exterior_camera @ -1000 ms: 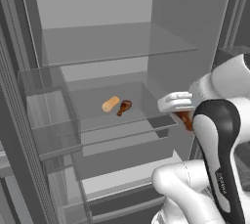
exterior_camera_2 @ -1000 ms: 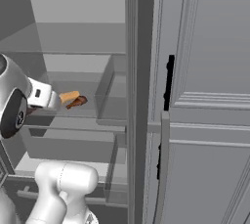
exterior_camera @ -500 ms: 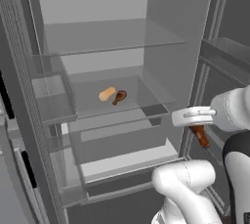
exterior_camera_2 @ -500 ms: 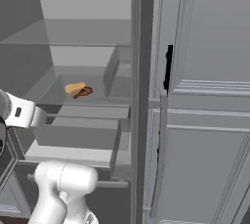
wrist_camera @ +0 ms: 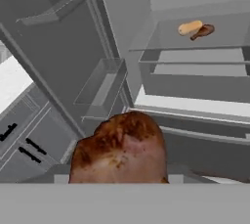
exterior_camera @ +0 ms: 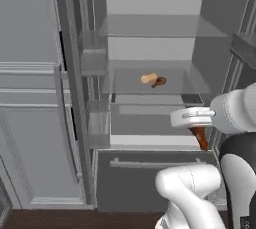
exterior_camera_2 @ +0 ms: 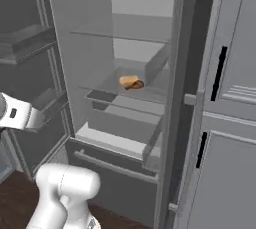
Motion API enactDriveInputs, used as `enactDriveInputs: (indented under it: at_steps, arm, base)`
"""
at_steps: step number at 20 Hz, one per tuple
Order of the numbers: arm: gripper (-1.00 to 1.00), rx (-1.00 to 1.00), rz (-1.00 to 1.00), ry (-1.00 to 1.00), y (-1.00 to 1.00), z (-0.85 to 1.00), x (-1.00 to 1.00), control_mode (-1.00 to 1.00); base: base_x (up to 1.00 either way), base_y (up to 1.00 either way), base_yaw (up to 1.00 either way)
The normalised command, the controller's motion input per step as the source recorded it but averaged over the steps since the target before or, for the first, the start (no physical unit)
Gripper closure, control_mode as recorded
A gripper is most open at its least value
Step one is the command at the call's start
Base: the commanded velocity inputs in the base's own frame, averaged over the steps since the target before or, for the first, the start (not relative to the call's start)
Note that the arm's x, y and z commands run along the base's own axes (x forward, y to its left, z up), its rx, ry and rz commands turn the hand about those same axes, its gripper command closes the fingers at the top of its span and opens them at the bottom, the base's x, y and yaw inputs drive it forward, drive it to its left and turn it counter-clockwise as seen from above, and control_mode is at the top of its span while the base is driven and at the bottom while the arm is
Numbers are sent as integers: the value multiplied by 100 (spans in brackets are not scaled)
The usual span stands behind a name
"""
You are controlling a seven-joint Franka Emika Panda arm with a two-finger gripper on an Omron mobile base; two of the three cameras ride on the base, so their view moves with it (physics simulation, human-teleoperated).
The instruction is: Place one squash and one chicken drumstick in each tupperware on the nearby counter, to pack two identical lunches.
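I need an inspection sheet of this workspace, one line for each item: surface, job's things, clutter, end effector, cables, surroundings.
Surface: glass fridge shelf, bare around the food.
Job's things: one squash and one chicken drumstick lie side by side on that shelf; a second chicken drumstick is in the end effector, outside the fridge.
Clutter: nothing seen.
End effector: end effector shut on the second drumstick, which hangs below it.
Cables: nothing seen.
Surroundings: open fridge with door bins, a lower drawer, grey cabinet doors with black handles, dark wooden floor.
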Motion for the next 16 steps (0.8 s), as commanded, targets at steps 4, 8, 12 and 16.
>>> enactDriveInputs:
  at_steps: [4,8,12,16]
  arm:
    - [100,0,0,0,0,0,0,100]
    - [100,0,0,0,0,0,0,100]
    - [100,0,0,0,0,0,0,100]
    - [100,0,0,0,0,0,0,100]
  base:
    - [0,6,100]
    - [5,24,100]
    - [47,67,68]
    - [67,69,28]
